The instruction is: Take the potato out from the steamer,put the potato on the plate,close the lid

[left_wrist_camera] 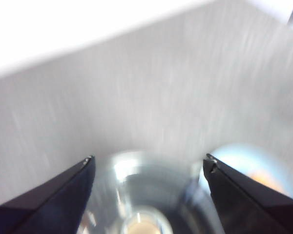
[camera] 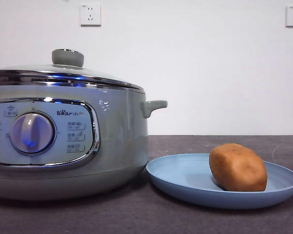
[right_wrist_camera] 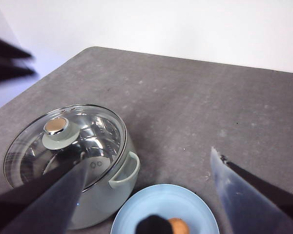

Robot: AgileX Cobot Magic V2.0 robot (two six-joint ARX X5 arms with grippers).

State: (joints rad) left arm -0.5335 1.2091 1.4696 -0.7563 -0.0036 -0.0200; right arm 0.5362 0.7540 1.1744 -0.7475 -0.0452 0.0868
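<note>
Both steps look done: potato sits on plate, lid on steamer. Left gripper and right gripper gape wide, empty. You can just park the arms.

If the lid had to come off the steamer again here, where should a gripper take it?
By the round knob at the top centre of the lid, coming straight down from above. It stands upright and proud of the shallow glass dome, while the steel rim sits flush on the steamer.
</note>
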